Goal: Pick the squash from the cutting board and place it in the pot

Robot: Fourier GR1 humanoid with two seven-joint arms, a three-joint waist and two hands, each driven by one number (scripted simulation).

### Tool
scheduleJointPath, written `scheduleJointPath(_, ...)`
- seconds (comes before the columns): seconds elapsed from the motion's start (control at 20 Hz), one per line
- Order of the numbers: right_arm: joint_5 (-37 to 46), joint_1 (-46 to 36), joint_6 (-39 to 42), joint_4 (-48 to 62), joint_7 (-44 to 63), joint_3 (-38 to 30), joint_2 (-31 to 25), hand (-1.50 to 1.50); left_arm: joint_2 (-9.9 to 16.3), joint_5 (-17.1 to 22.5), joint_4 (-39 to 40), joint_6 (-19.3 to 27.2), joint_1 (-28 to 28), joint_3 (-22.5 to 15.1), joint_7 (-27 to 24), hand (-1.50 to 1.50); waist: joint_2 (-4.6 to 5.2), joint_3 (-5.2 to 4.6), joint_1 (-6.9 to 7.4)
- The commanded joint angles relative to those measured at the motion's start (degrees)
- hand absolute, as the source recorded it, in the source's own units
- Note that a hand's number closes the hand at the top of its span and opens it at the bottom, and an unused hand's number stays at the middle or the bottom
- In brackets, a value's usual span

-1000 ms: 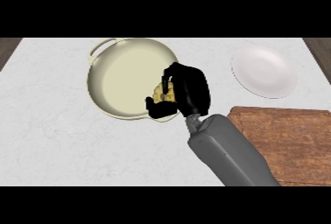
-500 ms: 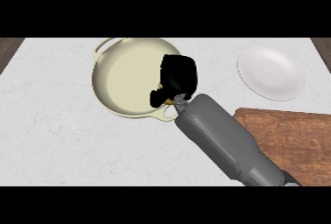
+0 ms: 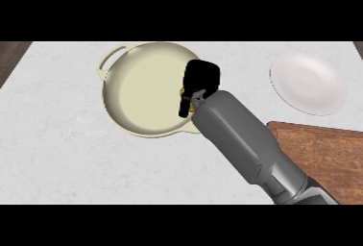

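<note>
The head view is the only view, and it looks steeply down at the pale counter (image 3: 64, 158). There is one pot (image 3: 142, 91), cream coloured and round, with one handle visible at its upper left; it stands on the counter in the upper middle. There is one white plate (image 3: 308, 82) at the upper right, well apart from the pot. There is one brown cutting board (image 3: 326, 153) at the lower right, and nothing lies on the part of it that shows.

One arm is seen: the grey right forearm (image 3: 245, 139) comes from the lower right and goes diagonally up to the pot. The right hand (image 3: 199, 79) is black and hangs over the right part of the pot, across its rim as seen from above. Its fingers are curled downward around something. Only a small yellow bit of the squash (image 3: 184, 91) shows at the left edge of the hand, under the fingers; the rest is hidden by the hand. The squash is thus over the inside of the pot, held in the hand. Whether it touches the bottom of the pot, one cannot tell. The left hand does not show.
</note>
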Motion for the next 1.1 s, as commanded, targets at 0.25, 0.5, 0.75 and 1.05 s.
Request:
scheduleJointPath(0.25,-6.09,-5.76,-18.80,-4.34,-4.63,-6.46,0.10,-1.50,-2.37,-1.33,-2.54,-0.47,-13.51,6.40,-3.52,0.00,-0.20,0.18,-0.33)
scheduleJointPath(0.5,-6.11,-7.41,-33.10,-6.27,-5.01,-10.83,0.10,-1.50,-2.60,-1.07,-2.00,0.85,-13.44,5.56,-3.98,0.00,-0.55,0.08,-1.76)
scheduleJointPath(0.75,-3.21,-7.21,-45.06,-7.07,-6.42,-13.28,0.10,-1.50,-1.69,0.84,-2.26,1.46,-13.43,6.36,-4.25,0.00,-1.14,0.09,-4.16)
scheduleJointPath(1.05,-4.81,-4.19,-52.88,-9.19,-10.75,-14.89,0.10,-1.50,-2.19,1.89,-1.10,2.21,-13.86,6.01,-5.39,0.00,-1.46,0.07,-5.34)
